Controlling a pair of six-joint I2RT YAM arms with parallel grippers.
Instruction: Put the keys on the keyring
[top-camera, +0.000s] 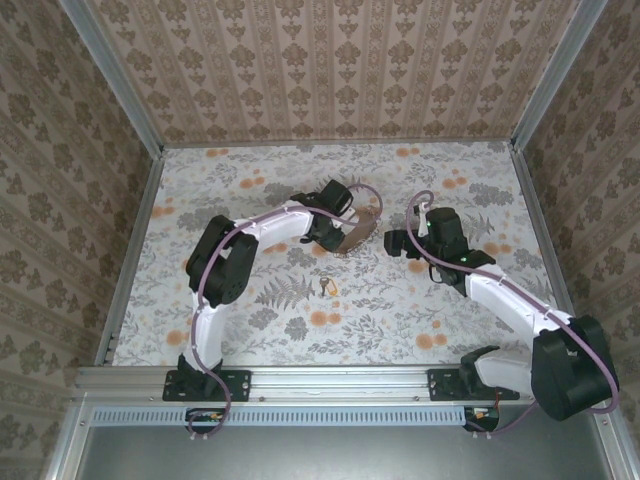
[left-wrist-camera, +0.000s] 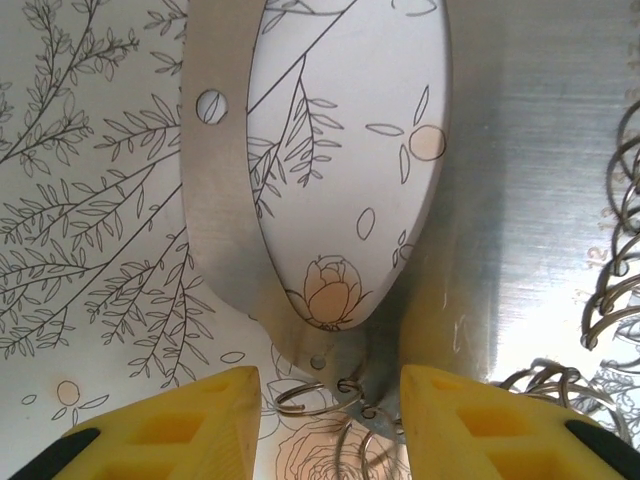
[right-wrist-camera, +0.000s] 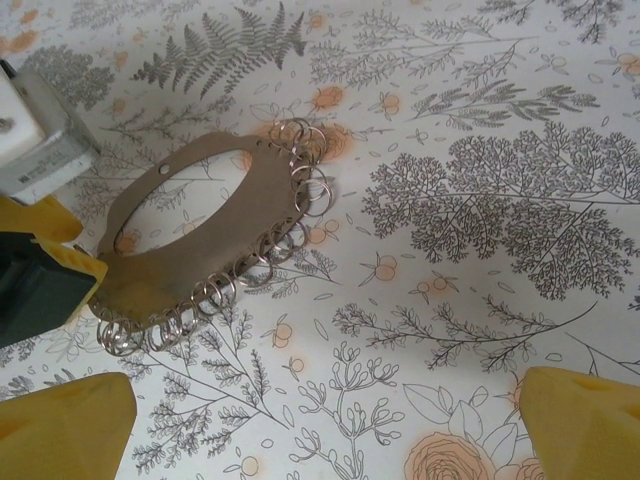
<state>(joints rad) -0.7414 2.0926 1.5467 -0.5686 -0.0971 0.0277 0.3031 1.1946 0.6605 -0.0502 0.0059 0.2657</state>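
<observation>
The keyring (left-wrist-camera: 215, 200) is a flat brown oval loop with holes along its rim and several small wire rings (right-wrist-camera: 290, 215) hanging from one edge. Its narrow end lies between the yellow fingers of my left gripper (left-wrist-camera: 330, 385), which is closing. Floral table shows between the loop and the left finger (left-wrist-camera: 215, 415). From above, the keyring (top-camera: 362, 230) lies just right of the left gripper (top-camera: 333, 228). The keys (top-camera: 327, 287) are a tiny dark cluster with a yellow-orange tag on the table, nearer than both grippers. My right gripper (right-wrist-camera: 325, 400) is open over bare table, right of the keyring (right-wrist-camera: 200, 250).
The table (top-camera: 450, 310) has a floral cover and patterned walls on three sides. The right gripper (top-camera: 398, 242) is a short way from the loop's right edge. Purple cables run along both arms.
</observation>
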